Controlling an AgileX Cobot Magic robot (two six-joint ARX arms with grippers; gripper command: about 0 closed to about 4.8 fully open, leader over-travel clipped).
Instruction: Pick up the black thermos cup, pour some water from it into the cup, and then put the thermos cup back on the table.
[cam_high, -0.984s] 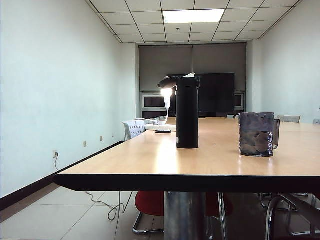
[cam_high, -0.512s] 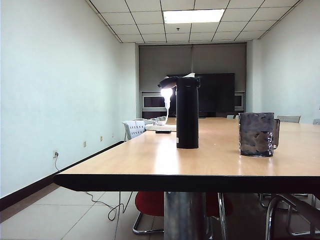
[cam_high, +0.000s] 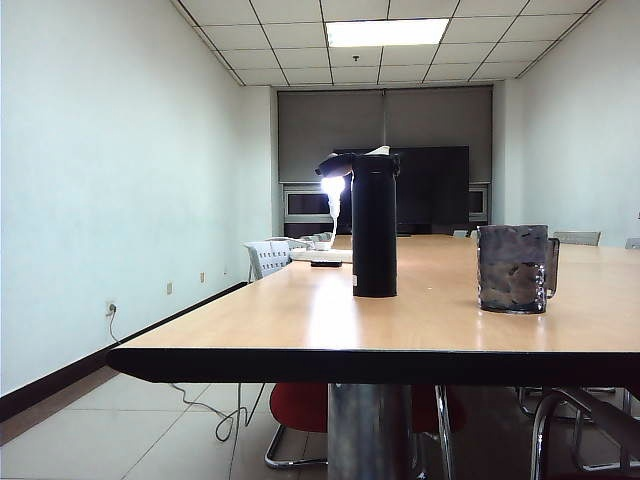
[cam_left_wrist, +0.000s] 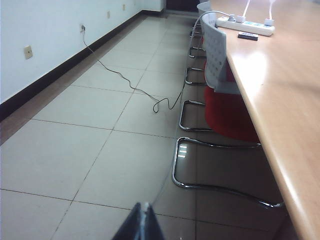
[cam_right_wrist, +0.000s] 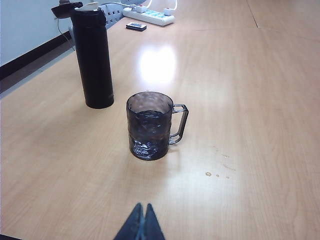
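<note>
**Thermos upright on table; neither gripper at it**

Black thermos cup (cam_right_wrist: 92, 57) stands upright on the table (cam_right_wrist: 260, 100), long axis vertical, flip lid hinged open. The cup (cam_right_wrist: 149, 125) sits just beside it, handle turned away from the thermos, dark liquid visible inside; a few droplets (cam_right_wrist: 216, 174) lie on the wood near it.

Right gripper (cam_right_wrist: 140, 221): jaws pressed together, holding nothing. It hangs above the table with the mug straight ahead of the tips and the thermos ahead and off to the side, beyond the mug.

Left gripper (cam_left_wrist: 144, 223): jaws pressed together, empty. It looks out over the floor and chairs (cam_left_wrist: 220, 85) alongside the table edge; thermos not in its view.

Judgement: the thermos looks set back down. Any further grasp needs a level approach across the vertical axis; only the right gripper faces it.
</note>
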